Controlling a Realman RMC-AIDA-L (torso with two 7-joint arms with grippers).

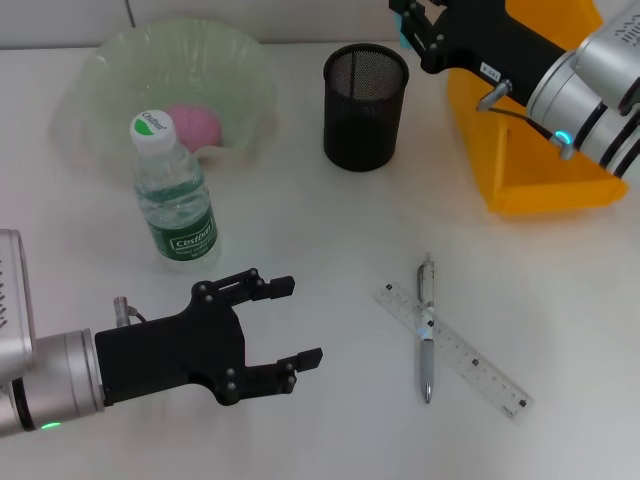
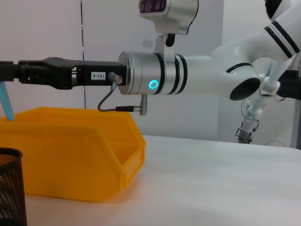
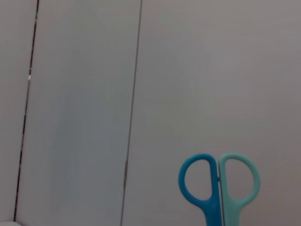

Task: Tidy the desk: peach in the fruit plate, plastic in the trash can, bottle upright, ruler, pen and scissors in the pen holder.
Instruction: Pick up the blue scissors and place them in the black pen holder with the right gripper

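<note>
The right gripper (image 1: 412, 22) is raised at the far edge of the desk, between the pen holder (image 1: 365, 106) and the orange bin (image 1: 545, 170), and it is closed on the scissors (image 3: 219, 188), whose blue and teal handles stand up in the right wrist view; a teal tip of them (image 2: 6, 101) hangs just in front of the bin in the left wrist view. The holder's open mouth sits just beside and below that gripper, toward the robot's left, so the drop looks close but not yet made. The left gripper (image 1: 290, 323) hovers low over the near side of the desk with its fingers spread wide and nothing between them. As for progress, the peach (image 1: 193, 126) already lies in the fruit plate (image 1: 100, 75) and the bottle (image 1: 173, 192) stands upright just in front of it. The pen (image 1: 427, 330) lies across the ruler (image 1: 455, 349), touching it, well apart from the holder, so both remain to be put away.
</note>
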